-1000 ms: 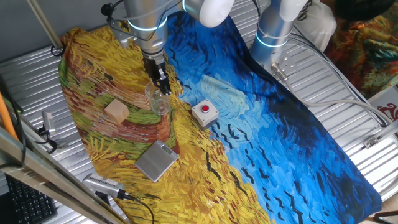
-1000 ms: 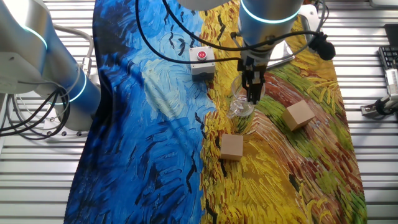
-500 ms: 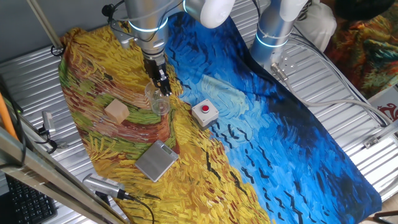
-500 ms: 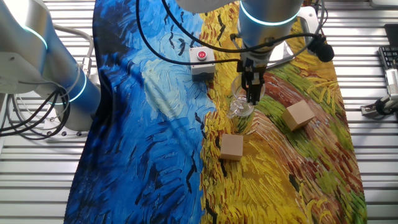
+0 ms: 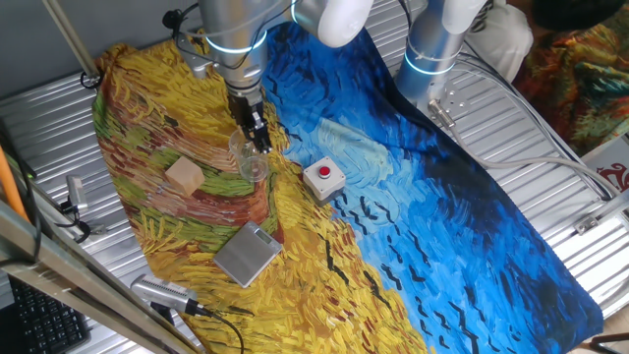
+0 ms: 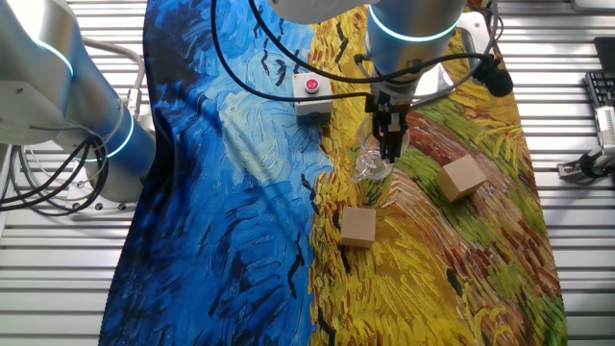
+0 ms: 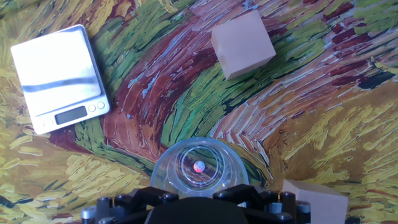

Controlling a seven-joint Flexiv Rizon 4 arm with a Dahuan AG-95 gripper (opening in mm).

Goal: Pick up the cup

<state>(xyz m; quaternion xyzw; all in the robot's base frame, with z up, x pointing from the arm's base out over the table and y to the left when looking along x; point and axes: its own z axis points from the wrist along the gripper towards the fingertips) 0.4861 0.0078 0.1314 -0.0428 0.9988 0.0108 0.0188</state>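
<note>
Fingers point(image 5: 259, 139) of the robot arm: lowered at the rim of the small clear tapered cup point(image 5: 250, 160); whether they pinch it cannot be told. Cup: upright on painted-cloth surface point(image 5: 413, 226), between tan wooden cube point(image 5: 184, 176) and white red-button box point(image 5: 323, 178).

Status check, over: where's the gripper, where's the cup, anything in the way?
Gripper lowered at the cup's rim; whether it grips the cup cannot be told. Cup upright on the cloth. Wooden cube and red-button box nearby, both clear of it.
</note>
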